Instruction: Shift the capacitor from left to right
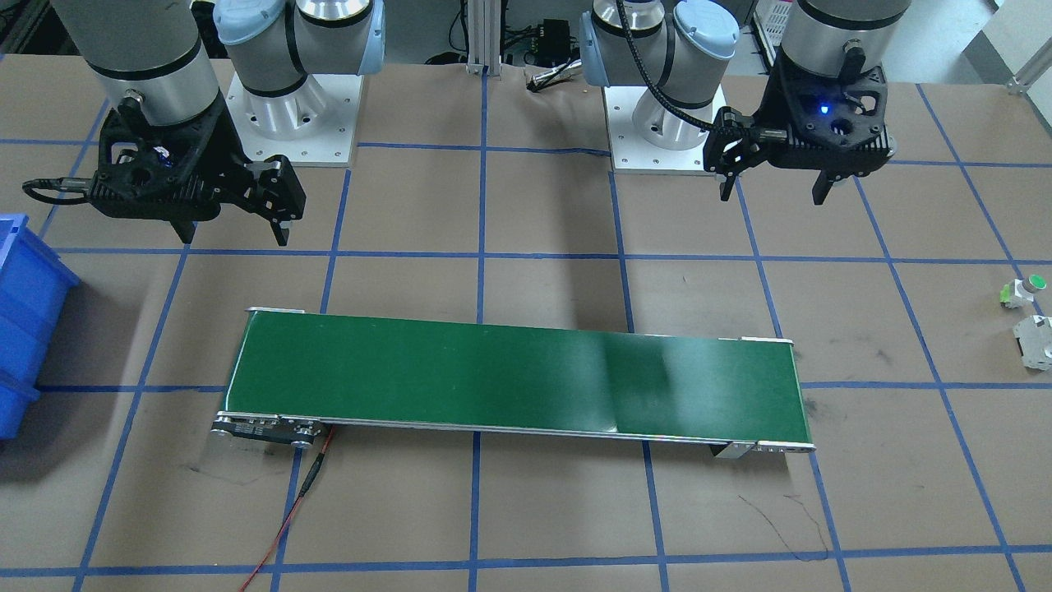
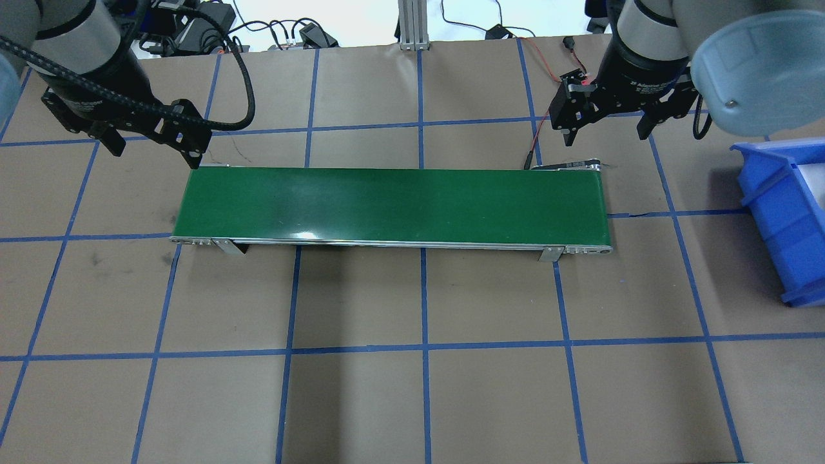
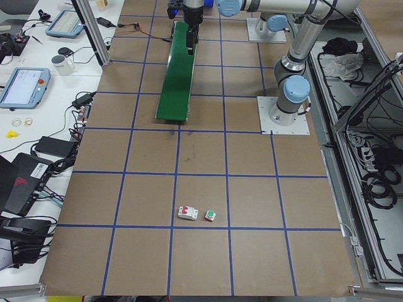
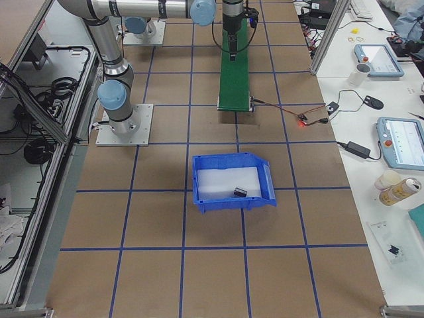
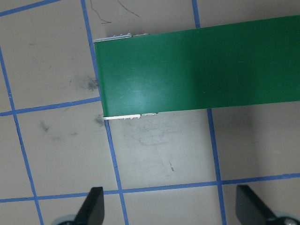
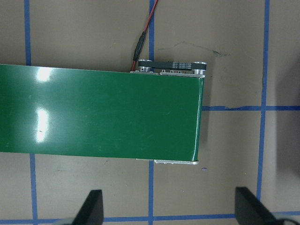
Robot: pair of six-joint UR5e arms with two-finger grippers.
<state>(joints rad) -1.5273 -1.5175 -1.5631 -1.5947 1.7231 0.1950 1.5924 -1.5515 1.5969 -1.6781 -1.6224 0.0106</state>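
Note:
The capacitor (image 4: 240, 193) shows only in the exterior right view, as a small black piece lying inside the blue bin (image 4: 225, 159). The green belt (image 2: 393, 203) is bare in every view. My left gripper (image 2: 155, 151) is open and empty, hovering above the table just behind the belt's left end (image 5: 140, 79). My right gripper (image 2: 606, 135) is open and empty, hovering behind the belt's right end (image 6: 178, 117). In the front-facing view the left gripper (image 1: 774, 191) is on the right and the right gripper (image 1: 234, 237) on the left.
The blue bin (image 2: 780, 206) stands on the table at my far right. A small white part with a green cap (image 1: 1023, 292) and a white-grey blocky component (image 1: 1034, 339) lie at my far left. A red wire (image 1: 288, 510) runs from the belt's motor end.

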